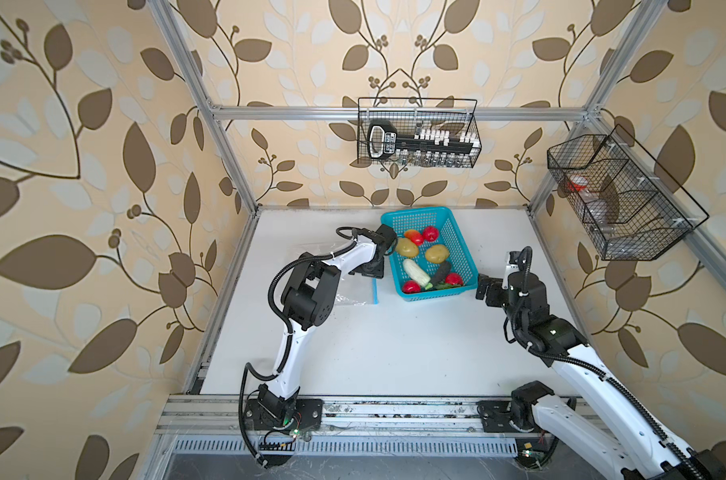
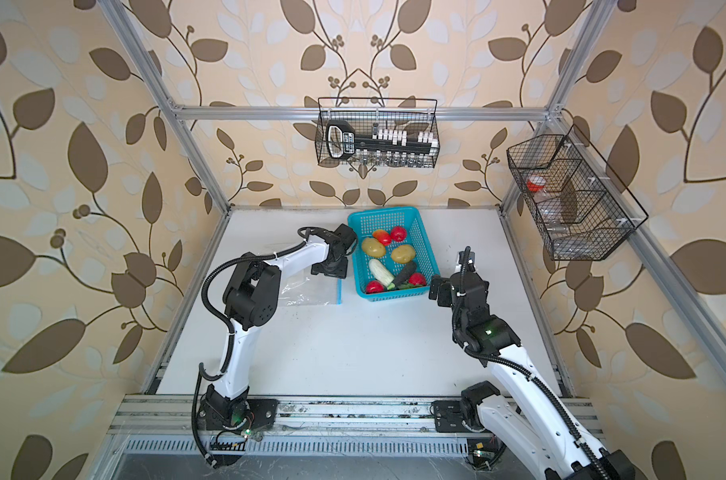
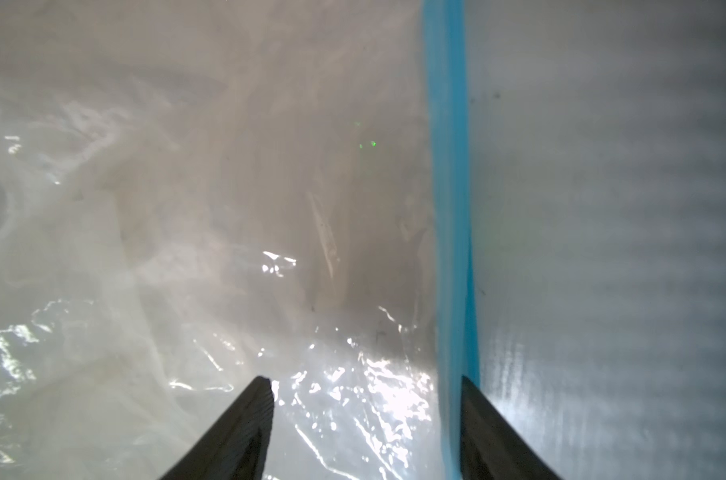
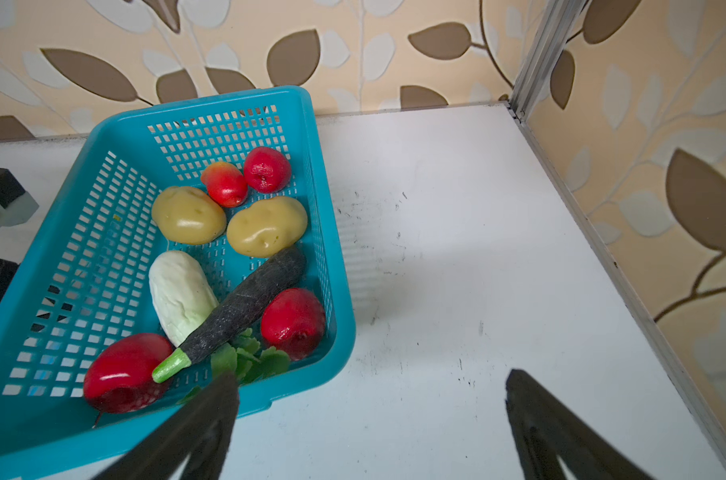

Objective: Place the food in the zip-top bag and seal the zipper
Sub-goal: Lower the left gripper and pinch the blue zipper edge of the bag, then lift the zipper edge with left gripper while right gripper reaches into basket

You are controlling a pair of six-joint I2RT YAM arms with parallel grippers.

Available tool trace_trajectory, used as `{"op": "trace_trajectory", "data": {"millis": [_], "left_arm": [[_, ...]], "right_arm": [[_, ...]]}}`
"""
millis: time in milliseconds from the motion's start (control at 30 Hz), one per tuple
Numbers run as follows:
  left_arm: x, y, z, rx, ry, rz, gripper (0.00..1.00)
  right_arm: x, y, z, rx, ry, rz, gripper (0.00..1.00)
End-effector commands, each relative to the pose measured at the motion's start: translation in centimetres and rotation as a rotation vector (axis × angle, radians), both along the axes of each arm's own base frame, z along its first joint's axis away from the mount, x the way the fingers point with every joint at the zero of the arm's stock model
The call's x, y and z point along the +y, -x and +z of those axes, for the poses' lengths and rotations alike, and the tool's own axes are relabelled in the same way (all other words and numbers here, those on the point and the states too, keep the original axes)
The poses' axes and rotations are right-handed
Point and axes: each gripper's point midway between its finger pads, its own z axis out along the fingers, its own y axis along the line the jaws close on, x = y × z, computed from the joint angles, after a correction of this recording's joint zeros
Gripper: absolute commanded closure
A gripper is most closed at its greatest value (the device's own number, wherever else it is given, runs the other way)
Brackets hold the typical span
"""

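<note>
Clear crinkly plastic, the zip-top bag [image 3: 166, 249], lies on the white worktop [image 1: 394, 340] at left. My left hand [image 3: 364, 380] is down over it, fingers parted astride the blue zipper [image 3: 450, 208]. Just right of the bag, the turquoise basket [image 4: 212, 97] holds the food [image 4: 187, 214]. My right hand [image 4: 371, 376], spread wide, hovers at the basket's right corner.
</note>
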Motion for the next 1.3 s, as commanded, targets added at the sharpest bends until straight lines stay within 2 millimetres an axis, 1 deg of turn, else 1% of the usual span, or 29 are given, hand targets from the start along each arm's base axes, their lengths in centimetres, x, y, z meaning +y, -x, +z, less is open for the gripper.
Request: {"op": "trace_trajectory", "data": {"millis": [0, 133, 233, 333, 533, 600, 633, 833, 1100, 1267], "left_arm": [[0.3, 0.0, 0.9, -0.032, -0.033, -0.006, 0.38], [0.4, -0.1, 0.8, -0.032, -0.04, -0.007, 0.49], [0.6, -0.1, 0.5, -0.031, -0.051, -0.007, 0.59], [0.7, 0.0, 0.3, -0.027, -0.058, -0.009, 0.71], [0.8, -0.2, 0.5, -0.035, -0.067, -0.005, 0.93], [0.8, -0.2, 0.5, -0.036, -0.07, -0.004, 0.98], [0.8, -0.2, 0.6, -0.037, -0.072, -0.006, 1.0], [1.0, -0.3, 0.6, -0.04, -0.08, -0.007, 1.0], [0.5, -0.1, 0.8, -0.029, -0.056, -0.039, 1.0], [0.8, -0.4, 2.6, -0.069, -0.065, -0.066, 1.0]], "right_arm": [[0.1, 0.0, -0.3, -0.001, -0.009, 0.002, 0.0], [0.0, 0.0, -0.2, -0.004, -0.011, 0.001, 0.0], [0.1, 0.0, -0.3, -0.002, -0.012, 0.003, 0.0], [0.0, 0.0, -0.3, 0.0, -0.012, 0.003, 0.0], [0.0, 0.0, -0.2, -0.006, -0.015, 0.003, 0.0], [0.1, 0.0, -0.2, -0.004, -0.015, 0.004, 0.0], [0.0, 0.0, -0.3, -0.004, -0.016, 0.004, 0.0], [0.0, -0.1, -0.1, 0.001, -0.016, 0.003, 0.0], [0.1, 0.4, 0.3, -0.014, -0.034, 0.009, 0.0], [0.4, 0.4, 0.5, -0.019, -0.049, 0.021, 0.0]]}}
